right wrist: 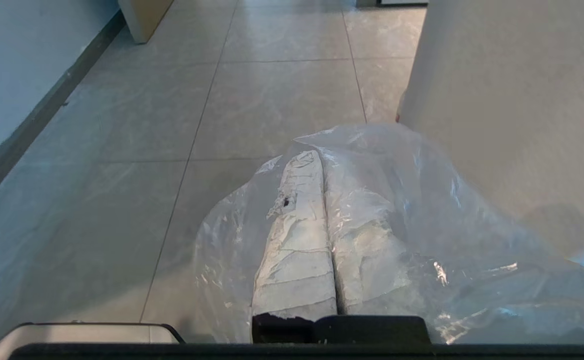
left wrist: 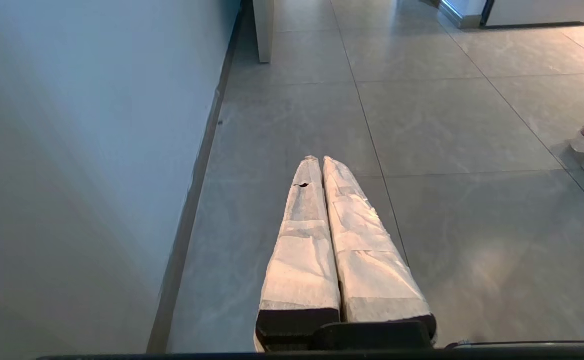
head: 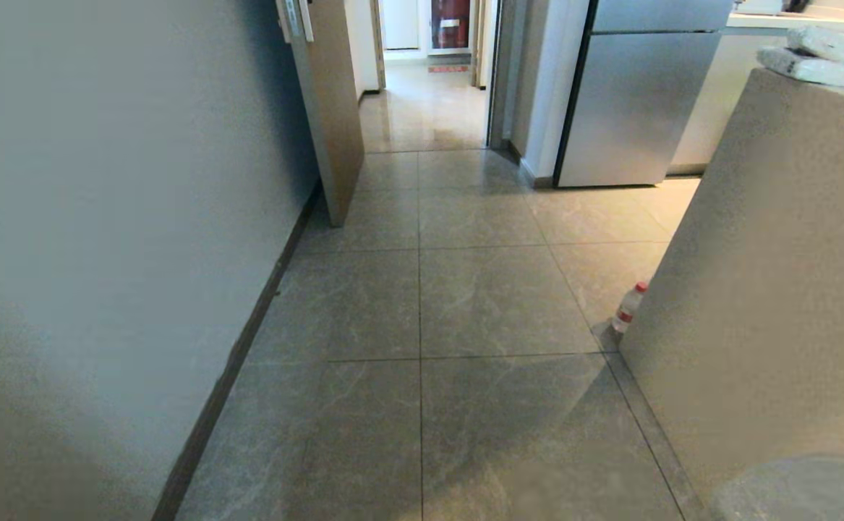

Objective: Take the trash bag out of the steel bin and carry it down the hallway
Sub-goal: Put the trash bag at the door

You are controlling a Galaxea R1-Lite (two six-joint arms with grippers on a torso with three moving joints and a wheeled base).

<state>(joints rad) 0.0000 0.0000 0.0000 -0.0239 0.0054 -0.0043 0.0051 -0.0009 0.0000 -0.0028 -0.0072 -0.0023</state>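
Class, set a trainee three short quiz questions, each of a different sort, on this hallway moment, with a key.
1. True or false: the left gripper holds the trash bag.
2. What stands on the floor by the pale partition? A) a bottle B) a shoe C) a broom
3. Fill in: the right gripper is shut on the ____.

Key: 1 false; it is shut and empty. 2 A, the bottle. 3 trash bag.
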